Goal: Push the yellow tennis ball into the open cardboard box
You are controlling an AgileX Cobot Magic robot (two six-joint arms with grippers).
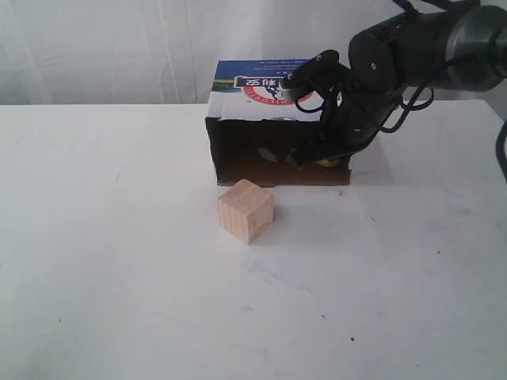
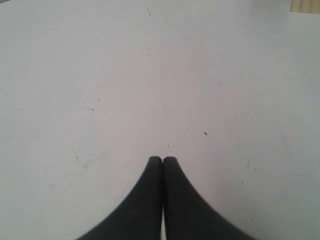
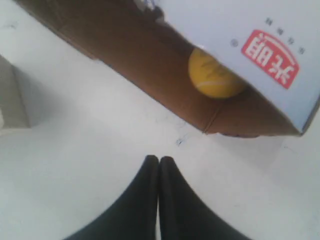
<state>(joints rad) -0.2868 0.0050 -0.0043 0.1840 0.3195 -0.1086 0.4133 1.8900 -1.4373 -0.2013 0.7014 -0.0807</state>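
Note:
The yellow tennis ball [image 3: 216, 75] lies inside the open cardboard box [image 3: 140, 55], near the right end of its dark interior. In the exterior view only a sliver of the ball [image 1: 325, 163] shows behind the right arm. The box [image 1: 238, 150] lies on its side at the back of the table, its opening facing forward and its blue-and-white printed side on top. My right gripper [image 3: 159, 160] is shut and empty, just outside the box mouth, a short way from the ball. My left gripper [image 2: 162, 160] is shut over bare table and does not show in the exterior view.
A pale wooden cube [image 1: 245, 210] stands just in front of the box, left of the right arm. Its corner [image 2: 305, 5] shows at the edge of the left wrist view. The white table [image 1: 119, 261] stretches wide to the front and left.

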